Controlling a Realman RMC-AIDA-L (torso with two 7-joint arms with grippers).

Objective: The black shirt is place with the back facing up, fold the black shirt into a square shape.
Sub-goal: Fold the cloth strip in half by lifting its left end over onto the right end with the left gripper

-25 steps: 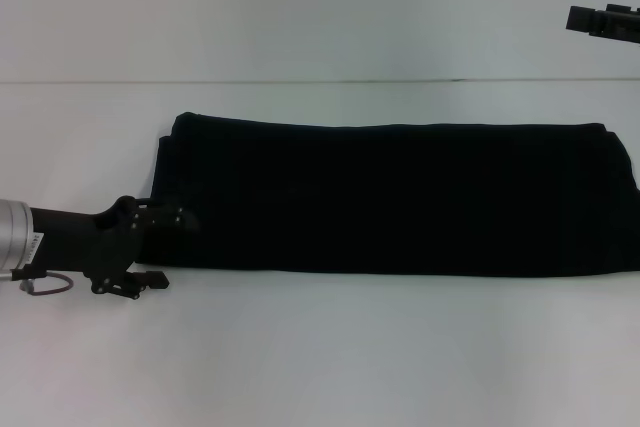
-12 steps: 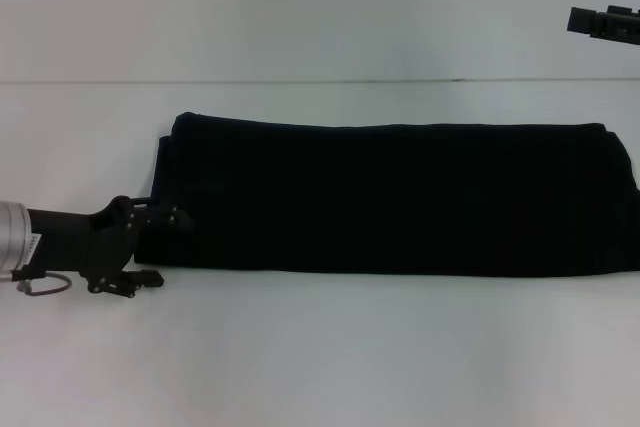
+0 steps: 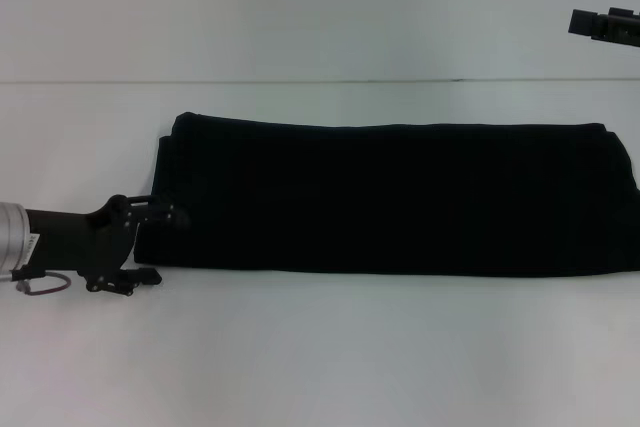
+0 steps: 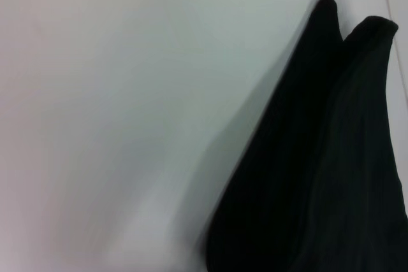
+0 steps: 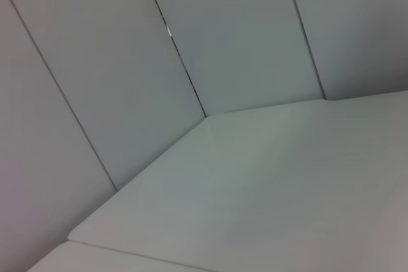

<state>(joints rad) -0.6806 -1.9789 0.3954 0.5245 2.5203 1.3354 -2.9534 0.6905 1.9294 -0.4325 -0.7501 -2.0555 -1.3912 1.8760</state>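
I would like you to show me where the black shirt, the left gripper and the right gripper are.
black shirt [image 3: 395, 197], head view, middle of the folded cloth.
left gripper [image 3: 165, 244], head view, between its fingertips, at the shirt's left end.
right gripper [image 3: 605, 24], head view, its dark body at the upper right edge.

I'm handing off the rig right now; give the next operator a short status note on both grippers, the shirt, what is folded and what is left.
Left gripper: low at the near left corner of the black shirt, holding nothing; its jaws are open.
Right gripper: raised at the far right, away from the shirt, idle.
Shirt: lies flat on the white table as a long band running left to right, sleeves already tucked in; its left end shows stacked layers in the left wrist view.
Left to do: probably fold the band across its length to bring it to a square.
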